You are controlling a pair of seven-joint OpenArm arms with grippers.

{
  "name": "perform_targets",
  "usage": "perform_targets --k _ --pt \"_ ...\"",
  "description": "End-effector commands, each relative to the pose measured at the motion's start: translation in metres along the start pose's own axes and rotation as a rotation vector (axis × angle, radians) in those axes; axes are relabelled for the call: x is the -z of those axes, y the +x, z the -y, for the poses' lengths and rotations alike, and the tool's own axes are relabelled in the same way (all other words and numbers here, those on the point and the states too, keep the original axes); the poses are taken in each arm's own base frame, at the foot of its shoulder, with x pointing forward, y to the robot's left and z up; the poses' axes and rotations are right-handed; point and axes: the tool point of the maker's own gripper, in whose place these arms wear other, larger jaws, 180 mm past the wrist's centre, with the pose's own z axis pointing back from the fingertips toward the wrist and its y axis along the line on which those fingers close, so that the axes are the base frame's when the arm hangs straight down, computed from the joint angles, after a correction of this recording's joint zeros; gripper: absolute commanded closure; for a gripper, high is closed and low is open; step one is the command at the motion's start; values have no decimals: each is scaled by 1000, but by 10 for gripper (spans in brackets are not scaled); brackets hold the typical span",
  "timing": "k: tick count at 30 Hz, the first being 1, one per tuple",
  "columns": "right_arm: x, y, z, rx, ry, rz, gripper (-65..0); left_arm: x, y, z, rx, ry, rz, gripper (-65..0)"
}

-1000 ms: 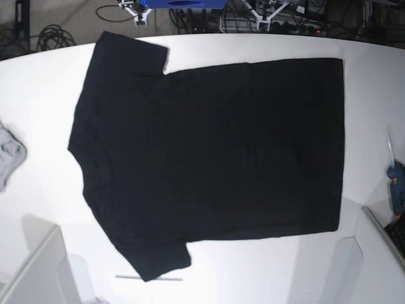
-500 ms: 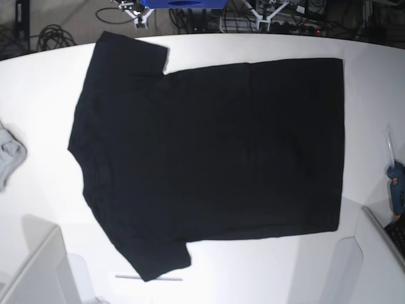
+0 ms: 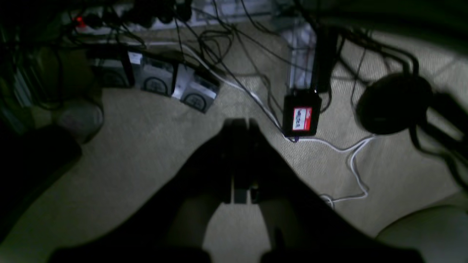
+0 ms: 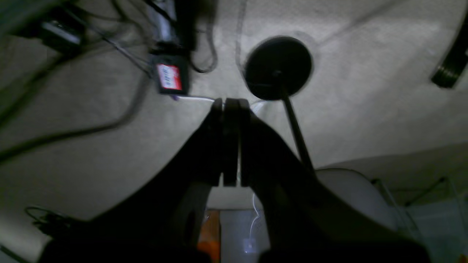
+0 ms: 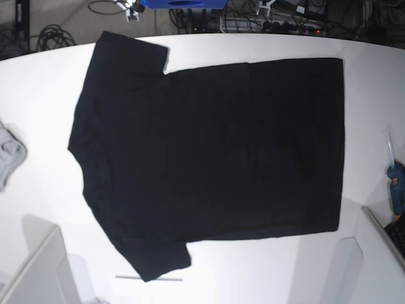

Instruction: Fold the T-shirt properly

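Note:
The T-shirt (image 5: 209,152) lies spread flat on the white table (image 5: 266,272), plain black side up. Its collar and sleeves point left and its hem runs down the right. Neither gripper is over it. In the left wrist view my left gripper (image 3: 239,126) hangs over carpeted floor, its fingers pressed together with nothing between them. In the right wrist view my right gripper (image 4: 230,104) is also shut and empty above the floor. Only small white arm parts (image 5: 130,6) show at the far edge of the base view.
A small light-grey cloth (image 5: 9,155) lies at the table's left edge. A blue tool (image 5: 397,190) rests at the right edge and a thin white stick (image 5: 149,277) lies near the front. Cables and black boxes (image 3: 301,117) litter the floor beyond the table.
The white arm parts at the far edge have slid further up, almost out of the base view. The T-shirt has not moved.

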Motion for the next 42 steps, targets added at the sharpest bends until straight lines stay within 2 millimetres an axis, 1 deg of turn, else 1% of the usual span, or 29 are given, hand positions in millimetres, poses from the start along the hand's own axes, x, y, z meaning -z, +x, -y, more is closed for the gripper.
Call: perform_targets --k 1,3,6,8,9,10,12,16,17,20,21,23,24,26,29,31,33,35,36,37,42 --pt "-3 -14 3 5 -8 -2 0 -4 -1 -15 15 24 25 0" --pt "-7 -25 4 1 -10 10 0 -11 0 -23 18 36 60 0" --pt "-17 -43 3 -2 -8 27 0 -24 -9 -36 40 51 86 0" --pt "-24 -50 2 -2 -8 41 0 -32 -16 -45 57 62 93 0" --pt "-27 -53 3 2 -11 49 0 -36 -17 -49 66 66 103 0" --pt "-30 -55 8 24 -23 58 0 -41 -20 -51 72 67 108 0" --pt "-36 -56 24 89 -61 75 0 -52 -20 -59 86 77 134 0" --pt "-46 -59 50 159 -119 102 0 -76 -14 -67 117 80 196 0" --pt "-49 -59 54 167 -128 110 0 -81 -14 -68 126 81 206 0" --pt "-59 -60 66 185 -158 136 0 -98 -8 -63 135 69 248 0" --pt "-64 -61 68 191 -163 144 0 -103 -6 -65 131 74 261 0" --pt "-72 -57 70 221 -178 160 0 -114 1 -76 112 106 292 0" --pt "-77 -53 75 237 -190 171 0 -120 6 -82 108 123 309 0" --pt "-89 -45 77 273 -203 190 0 -130 16 -90 100 145 344 0" --pt "-112 -25 87 316 -238 256 0 -142 34 -106 88 188 398 0" --pt "-128 -10 93 332 -258 309 0 -147 42 -114 83 208 419 0" --pt "-146 3 103 341 -284 351 0 -152 51 -120 80 227 443 0" --pt "-159 15 114 350 -308 376 0 -160 59 -126 79 245 470 0" --pt "-165 20 119 355 -320 387 0 -165 61 -128 81 250 480 0" --pt "-172 30 125 360 -330 415 0 -172 68 -128 90 251 502 0" --pt "-208 71 146 457 -334 542 0 -209 97 -116 125 234 609 0"
